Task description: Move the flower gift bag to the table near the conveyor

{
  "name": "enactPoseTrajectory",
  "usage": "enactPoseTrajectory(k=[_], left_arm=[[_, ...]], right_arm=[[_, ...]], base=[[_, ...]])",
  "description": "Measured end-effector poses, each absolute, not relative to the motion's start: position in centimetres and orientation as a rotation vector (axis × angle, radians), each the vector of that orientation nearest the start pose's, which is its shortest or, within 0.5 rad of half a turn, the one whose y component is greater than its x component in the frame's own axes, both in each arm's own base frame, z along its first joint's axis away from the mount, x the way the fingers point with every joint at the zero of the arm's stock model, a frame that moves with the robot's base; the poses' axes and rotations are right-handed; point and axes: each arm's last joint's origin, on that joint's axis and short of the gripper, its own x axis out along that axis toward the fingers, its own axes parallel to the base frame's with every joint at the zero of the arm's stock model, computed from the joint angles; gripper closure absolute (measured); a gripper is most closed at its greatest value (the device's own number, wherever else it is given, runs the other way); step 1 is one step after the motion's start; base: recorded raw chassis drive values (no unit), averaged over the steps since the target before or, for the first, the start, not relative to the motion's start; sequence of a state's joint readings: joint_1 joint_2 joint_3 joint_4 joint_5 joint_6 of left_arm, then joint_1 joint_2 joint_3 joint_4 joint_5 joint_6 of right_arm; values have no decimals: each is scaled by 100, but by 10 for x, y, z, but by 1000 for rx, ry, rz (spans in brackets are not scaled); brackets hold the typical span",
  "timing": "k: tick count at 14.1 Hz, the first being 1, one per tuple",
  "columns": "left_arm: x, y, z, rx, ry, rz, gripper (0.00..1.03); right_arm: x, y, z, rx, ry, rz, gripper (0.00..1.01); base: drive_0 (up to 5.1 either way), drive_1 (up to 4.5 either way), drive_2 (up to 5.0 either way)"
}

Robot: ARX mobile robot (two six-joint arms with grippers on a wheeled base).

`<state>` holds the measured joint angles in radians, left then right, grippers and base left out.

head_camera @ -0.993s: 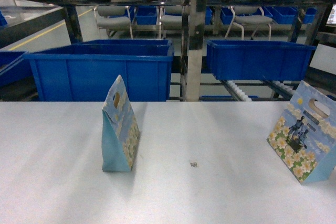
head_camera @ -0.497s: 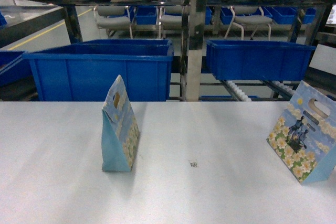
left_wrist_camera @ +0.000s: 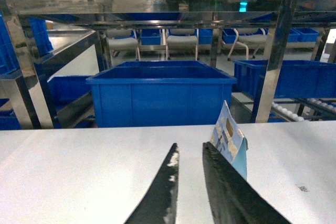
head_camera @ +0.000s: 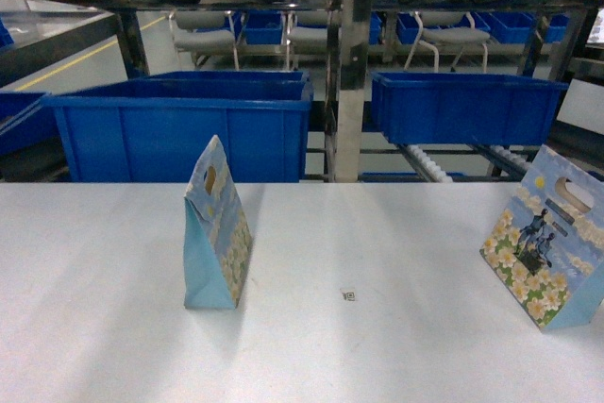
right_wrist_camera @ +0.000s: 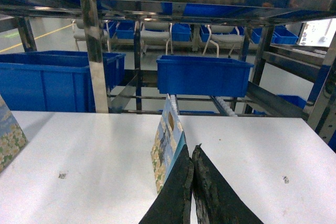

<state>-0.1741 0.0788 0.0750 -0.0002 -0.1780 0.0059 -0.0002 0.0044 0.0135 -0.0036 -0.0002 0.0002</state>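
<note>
On the table [head_camera: 396,346]: two flower gift bags stand upright, left bag [head_camera: 216,229], right bag [head_camera: 549,240].
Left gripper [left_wrist_camera: 190,153]: slightly parted, empty, left bag just beyond.
Right gripper [right_wrist_camera: 192,153]: closed, empty, right bag just ahead.

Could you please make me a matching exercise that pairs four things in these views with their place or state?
Things:
1. left gift bag
2. right gift bag
3. left gripper
4. right gripper

Places or states:
A. fingers pressed together, holding nothing
B. stands on the table, showing its narrow side to the head camera
C. fingers slightly apart, holding nothing
D. stands at the right edge of the head view, flowered front showing

Pairs: 1-B, 2-D, 3-C, 4-A
</note>
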Motion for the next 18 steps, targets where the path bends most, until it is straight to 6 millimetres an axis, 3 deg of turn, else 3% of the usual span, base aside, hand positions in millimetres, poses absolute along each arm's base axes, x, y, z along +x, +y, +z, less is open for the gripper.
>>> enactPoseTrajectory(k=[1, 2, 8, 10, 18], left_arm=[[97, -10, 182, 6, 1, 3, 98], [97, -6, 181, 7, -1, -12, 101], [97, 0, 168, 1, -2, -1, 101], [97, 0, 168, 1, -2, -1, 82], [97, 0, 168, 1, -2, -1, 49]], right_arm=[[97, 0, 167, 2, -6, 0, 99], [97, 0, 167, 2, -6, 0, 99], [97, 0, 167, 2, -6, 0, 99], [97, 0, 167, 0, -5, 0, 73], [97, 0, 167, 1, -5, 0, 40]], base=[[0, 0, 0], [0, 0, 0], [0, 0, 0], [0, 0, 0], [0, 0, 0]])
